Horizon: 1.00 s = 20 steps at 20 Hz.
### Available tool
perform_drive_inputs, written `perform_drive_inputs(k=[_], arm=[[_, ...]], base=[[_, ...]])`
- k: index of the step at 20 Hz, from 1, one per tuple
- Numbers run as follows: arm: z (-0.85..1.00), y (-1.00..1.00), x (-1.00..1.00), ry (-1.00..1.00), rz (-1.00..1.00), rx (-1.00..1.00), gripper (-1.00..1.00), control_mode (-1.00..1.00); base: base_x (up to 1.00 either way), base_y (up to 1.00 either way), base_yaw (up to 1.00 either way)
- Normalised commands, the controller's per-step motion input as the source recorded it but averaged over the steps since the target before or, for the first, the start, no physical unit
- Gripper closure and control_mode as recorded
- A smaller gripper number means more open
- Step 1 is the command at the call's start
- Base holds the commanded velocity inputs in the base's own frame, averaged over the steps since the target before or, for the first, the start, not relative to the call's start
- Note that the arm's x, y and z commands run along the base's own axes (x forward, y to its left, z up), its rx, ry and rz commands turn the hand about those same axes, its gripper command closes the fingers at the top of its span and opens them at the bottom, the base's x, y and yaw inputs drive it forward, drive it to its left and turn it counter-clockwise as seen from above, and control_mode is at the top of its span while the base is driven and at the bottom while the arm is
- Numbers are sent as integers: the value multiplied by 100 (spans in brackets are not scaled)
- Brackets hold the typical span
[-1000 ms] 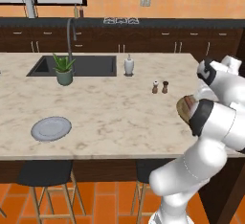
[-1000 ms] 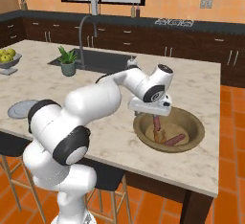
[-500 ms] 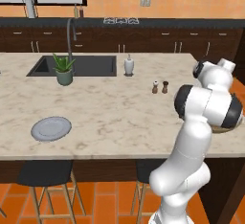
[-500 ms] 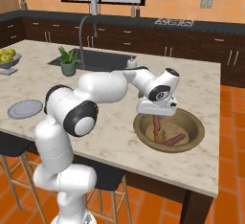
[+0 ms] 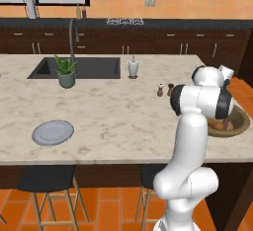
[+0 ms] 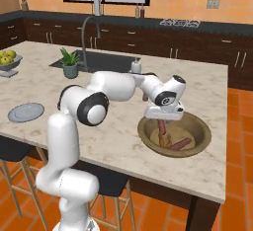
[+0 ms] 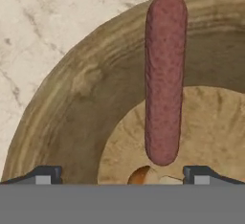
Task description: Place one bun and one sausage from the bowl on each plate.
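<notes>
A: Olive-brown bowl (image 6: pixel 174 135) at the island's end, sausage (image 7: pixel 165 74) leaning on its wall, gripper (image 7: pixel 122 174) spread wide just above.

B: It should straddle the sausage mid-length before squeezing.

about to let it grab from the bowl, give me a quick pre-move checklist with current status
1. Hand open: ok, fingertips stand wide apart.
2. Hand over the bowl: ok, it hangs above the far-left part.
3. Sausage lined up between the fingertips: not yet in the hand view, it lies ahead of them and off toward the right one, leaning on the bowl's wall.
4. Hand empty: ok, nothing between the fingertips.
5. Bun reachable: cannot tell, just a brown-and-pale sliver at the hand view's bottom edge.
6. Plate free to receive: ok, nothing on it; a second plate cannot tell.
</notes>
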Motion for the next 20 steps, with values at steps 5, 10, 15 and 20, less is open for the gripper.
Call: perform_drive_inputs(k=[5, 10, 15, 20], arm=[[-37, -16, 38, 0, 0, 0, -100, -100], [-40, 0, 44, 0, 0, 0, -100, -100], [-35, 4, 23, -1, 0, 0, 100, -100], [-1, 0, -5, -7, 0, 0, 100, -100]], base=[[0, 0, 0], [0, 0, 0], [0, 0, 0], [0, 0, 0]])
